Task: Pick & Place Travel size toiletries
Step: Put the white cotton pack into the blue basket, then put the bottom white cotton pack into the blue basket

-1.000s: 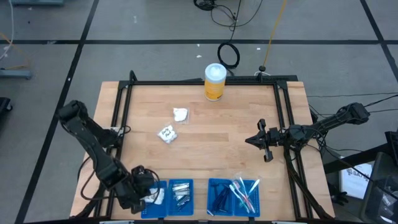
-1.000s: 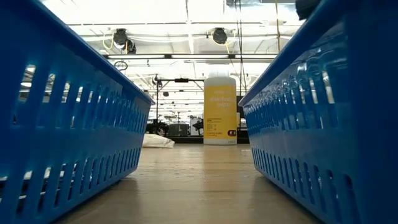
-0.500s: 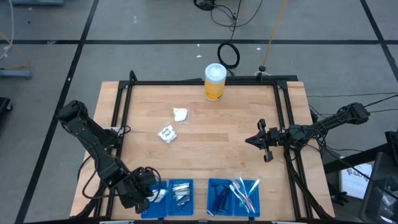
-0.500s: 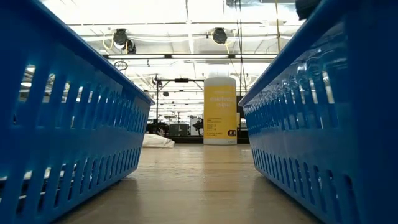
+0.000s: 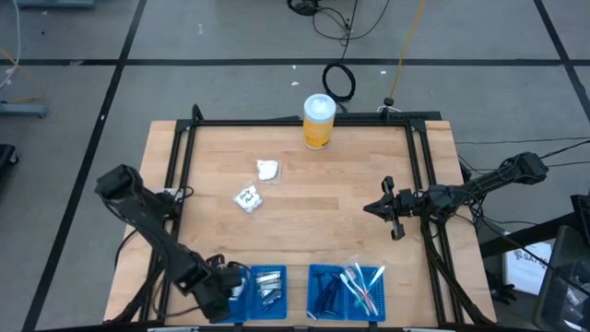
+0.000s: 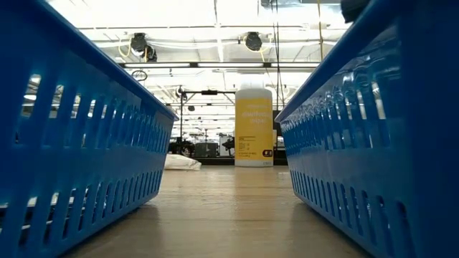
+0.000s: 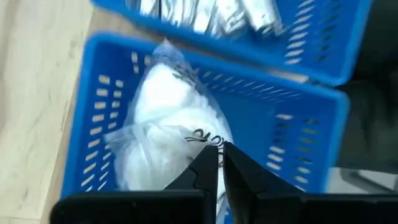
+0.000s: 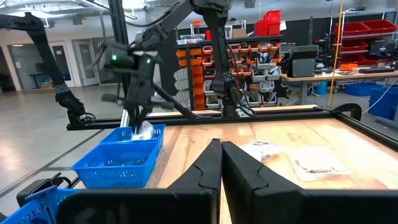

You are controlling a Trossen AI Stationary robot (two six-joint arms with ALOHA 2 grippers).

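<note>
Left tool (image 7: 216, 163): fingers pressed together, tips low in the blue tray (image 7: 298, 134) at lower left of the high view, touching a white packet (image 7: 163, 118); a pinch cannot be confirmed.
Change: over the last second the left arm's elbow shifted right and the tool slid deeper over the tray.
Meaning: judged a placing step; the packet lies in the tray, release not yet seen.
Right tool (image 5: 391, 208): pressed together, empty, waiting at right centre above the table (image 5: 332, 180).
Remaining: two white packets (image 5: 248, 197) and (image 5: 267, 169) lie on the table, left of centre.
Other trays: silver tubes (image 5: 268, 281), dark sticks (image 5: 326, 293), wrapped brushes (image 5: 361, 280) along the bottom edge.
Canister (image 5: 318, 121): yellow, upright, top centre.
</note>
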